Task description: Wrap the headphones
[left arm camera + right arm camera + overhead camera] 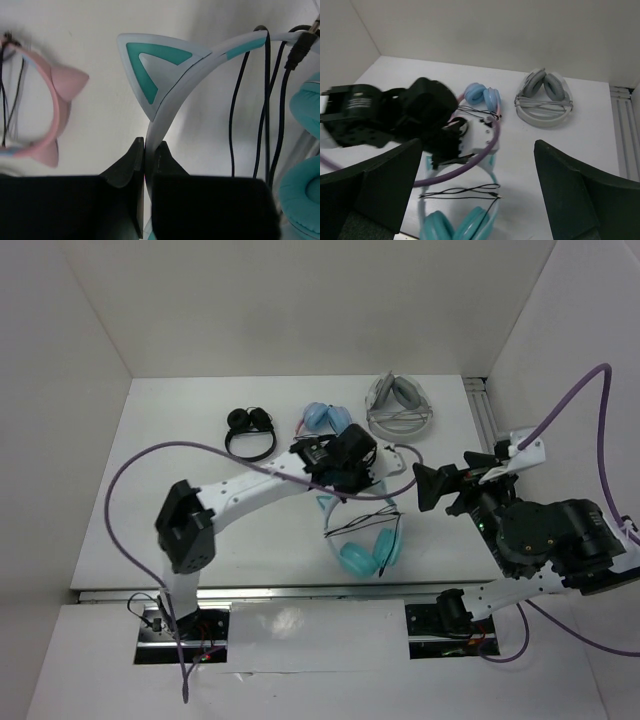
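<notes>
The teal headphones (365, 552) are held up over the table near the front, ear cups toward me, pale headband with cat ears pointing away. Their black cable (372, 523) is looped across the band; it also shows in the right wrist view (465, 190). My left gripper (345, 480) is shut on the pale headband (167, 107) just below a teal cat ear (150, 65). My right gripper (432, 488) is open and empty, hovering right of the headphones, which show in its view (457, 227).
A pink-banded light-blue pair (325, 418) lies behind the left gripper, also in the left wrist view (50, 110). A black pair (250, 430) is at the back left, a grey pair (400, 405) at the back right. White walls enclose the table.
</notes>
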Robot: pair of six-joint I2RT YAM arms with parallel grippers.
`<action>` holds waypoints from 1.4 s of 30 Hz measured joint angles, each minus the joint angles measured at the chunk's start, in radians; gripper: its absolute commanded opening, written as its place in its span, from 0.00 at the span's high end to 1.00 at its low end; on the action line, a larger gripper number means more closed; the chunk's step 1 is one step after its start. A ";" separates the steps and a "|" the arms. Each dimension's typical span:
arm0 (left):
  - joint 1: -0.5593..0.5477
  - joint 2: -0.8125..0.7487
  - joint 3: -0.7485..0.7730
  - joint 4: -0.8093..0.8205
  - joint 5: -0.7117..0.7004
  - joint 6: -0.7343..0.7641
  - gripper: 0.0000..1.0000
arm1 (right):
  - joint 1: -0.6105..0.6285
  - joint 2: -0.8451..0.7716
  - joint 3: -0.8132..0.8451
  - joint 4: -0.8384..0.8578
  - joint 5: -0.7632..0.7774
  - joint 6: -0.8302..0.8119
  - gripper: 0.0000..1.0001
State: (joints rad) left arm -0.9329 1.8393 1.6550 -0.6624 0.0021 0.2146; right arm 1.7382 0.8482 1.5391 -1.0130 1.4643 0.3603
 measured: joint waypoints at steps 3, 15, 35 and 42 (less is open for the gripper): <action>0.045 0.223 0.267 -0.039 0.090 0.072 1.00 | -0.001 -0.038 -0.031 0.050 0.003 -0.042 0.00; 0.179 0.674 0.732 -0.019 0.277 0.234 1.00 | -0.010 -0.055 -0.131 0.054 -0.025 -0.028 0.00; 0.125 0.758 0.745 0.103 0.357 0.237 0.72 | -0.010 -0.094 -0.211 0.006 -0.076 0.060 0.00; 0.118 0.768 0.734 0.164 0.282 0.198 0.08 | -0.018 -0.126 -0.225 0.003 -0.085 0.069 0.00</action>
State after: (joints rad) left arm -0.8146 2.6072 2.3886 -0.4980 0.2844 0.4129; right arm 1.7203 0.7227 1.3140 -1.0103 1.3792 0.4290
